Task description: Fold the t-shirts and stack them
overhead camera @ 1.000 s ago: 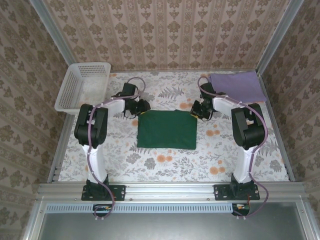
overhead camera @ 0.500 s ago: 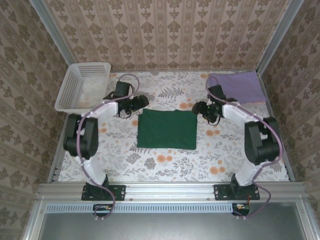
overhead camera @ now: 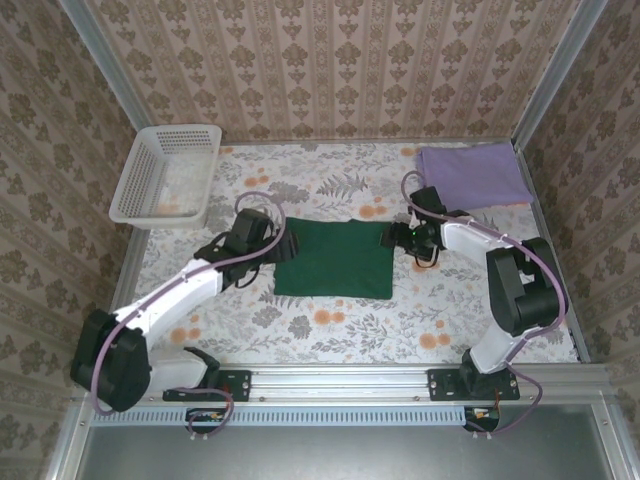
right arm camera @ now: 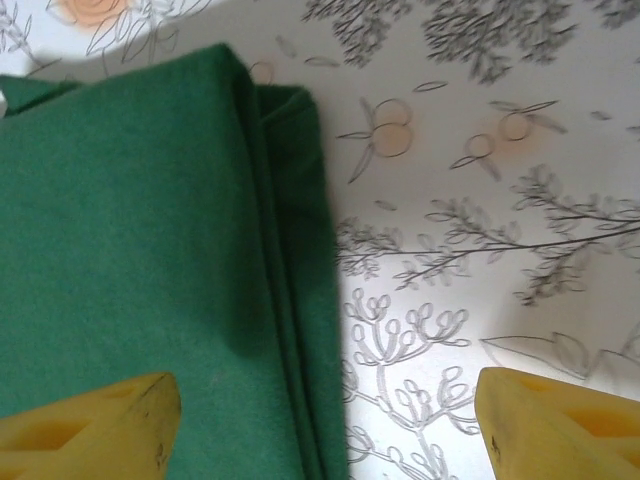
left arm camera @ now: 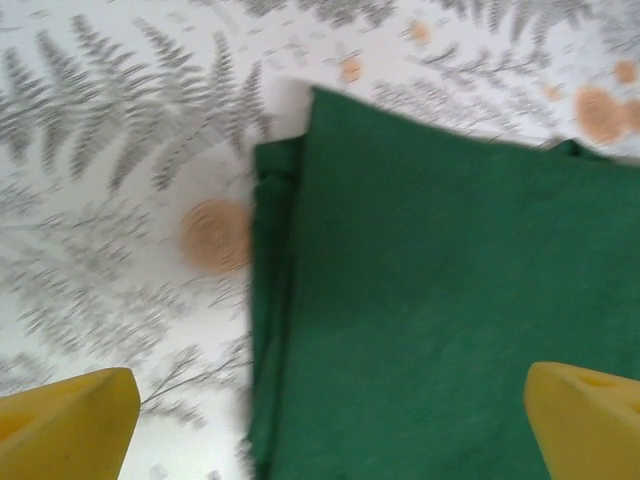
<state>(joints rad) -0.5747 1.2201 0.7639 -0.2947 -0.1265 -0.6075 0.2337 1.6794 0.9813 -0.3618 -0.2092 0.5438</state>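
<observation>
Your left gripper (left arm camera: 325, 420) and right gripper (right arm camera: 325, 425), jaws spread wide and empty, hover over opposite side edges of the folded dark green t-shirt (overhead camera: 335, 259) at centre, seemingly clear of it; the lilac t-shirt (overhead camera: 473, 175) lies in the far right corner.

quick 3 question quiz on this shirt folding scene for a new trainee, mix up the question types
1. Fill in: the left gripper and the right gripper flank the folded green t-shirt; the jaws of both stand ____.
2. Where is the folded purple t-shirt? A in the white basket; B at the far right corner of the table; C on the green t-shirt.
3. True or false: the two t-shirts are already stacked.
Key: 1 open; 2 B; 3 false.
</observation>
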